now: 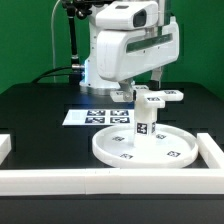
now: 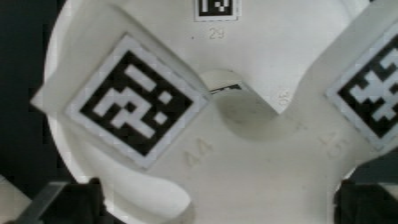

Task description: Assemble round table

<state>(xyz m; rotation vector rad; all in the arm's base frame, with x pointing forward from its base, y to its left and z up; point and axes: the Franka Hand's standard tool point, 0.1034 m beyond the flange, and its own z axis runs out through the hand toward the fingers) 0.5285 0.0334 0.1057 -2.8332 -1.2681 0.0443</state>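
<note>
The large round disc (image 1: 120, 150) lies flat near the front of the table. The short post (image 1: 143, 124) stands upright on the middle of the disc. The cross-shaped foot (image 1: 160, 97) sits on top of the post. In the wrist view the foot (image 2: 231, 120) fills the picture, with square tags on its arms. My gripper (image 1: 127, 96) hangs low over the middle of the foot. The gripper (image 2: 217, 200) is open, and its dark fingers (image 2: 64, 198) stand at either side of the middle of the foot, with no squeeze to be seen.
The marker board (image 1: 92, 115) lies behind the disc, toward the exterior view's left. White border walls run along the front (image 1: 100, 180), at the left (image 1: 5, 148) and at the right (image 1: 212, 150). The robot's base (image 1: 100, 60) stands at the back.
</note>
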